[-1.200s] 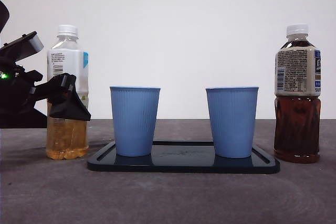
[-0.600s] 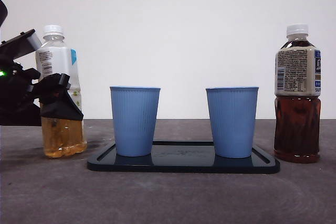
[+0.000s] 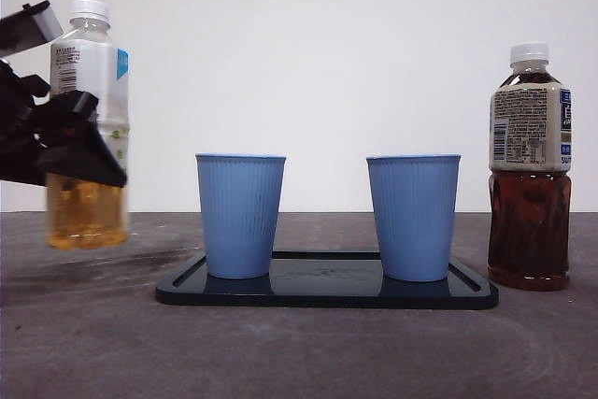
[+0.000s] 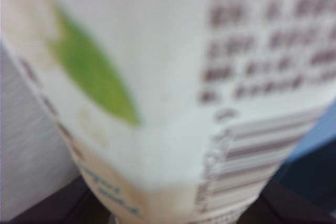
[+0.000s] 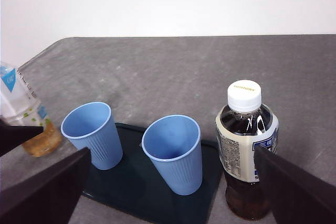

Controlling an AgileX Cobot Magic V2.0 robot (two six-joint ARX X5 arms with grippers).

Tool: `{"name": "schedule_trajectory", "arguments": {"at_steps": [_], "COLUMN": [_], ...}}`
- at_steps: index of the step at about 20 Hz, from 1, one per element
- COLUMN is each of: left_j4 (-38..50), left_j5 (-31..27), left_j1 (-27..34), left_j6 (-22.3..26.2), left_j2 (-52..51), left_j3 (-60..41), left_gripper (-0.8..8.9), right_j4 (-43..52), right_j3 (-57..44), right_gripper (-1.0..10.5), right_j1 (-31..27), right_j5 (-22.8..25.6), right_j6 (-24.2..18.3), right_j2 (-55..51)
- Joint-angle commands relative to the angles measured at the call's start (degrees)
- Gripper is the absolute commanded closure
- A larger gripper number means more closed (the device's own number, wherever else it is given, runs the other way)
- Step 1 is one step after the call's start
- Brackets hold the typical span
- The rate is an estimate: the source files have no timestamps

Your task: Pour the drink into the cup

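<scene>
left gripper (image 3: 70, 142) clamps pale bottle (image 3: 86, 119) aloft at table's left edge | left cup (image 3: 240, 215) nearest | right gripper (image 5: 168, 192) gapes wide

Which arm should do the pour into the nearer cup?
Left. Its hand already holds the pale tea bottle off the table, beside the left blue cup. The right hand hangs open above the dark tea bottle, holding nothing.
</scene>
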Motion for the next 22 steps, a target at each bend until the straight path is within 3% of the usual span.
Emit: {"name": "schedule_trajectory", "arguments": {"at_steps": [1, 10, 15, 22], "left_j4": [-9.2, -34.6, -41.9, -45.0], "left_j5": [-3.7, -16.5, -24.1, -36.9], "left_j1": [-0.1, -1.7, -4.8, -9.3], "left_j6": [9.6, 25.7, 34.1, 43.9], "left_j2": [-2.6, -4.6, -4.6, -4.3], "left_j3": [5.4, 20.4, 26.3, 30.4], "left_gripper": [6.05, 6.05, 6.05, 6.05], "right_j4": [-0.1, -3.5, -4.8, -8.2], "right_j3": [0.7, 0.7, 0.7, 0.7], "right_gripper": [4.6, 4.6, 4.6, 4.6], "right_j1": [0.3, 0.3, 0.3, 0.3], "right_j5": [0.2, 0.2, 0.2, -2.0], "right_j6": [-1.1, -2.3, -3.7, -4.6], "right_j2": [0.1, 0.1, 0.1, 0.1]}}
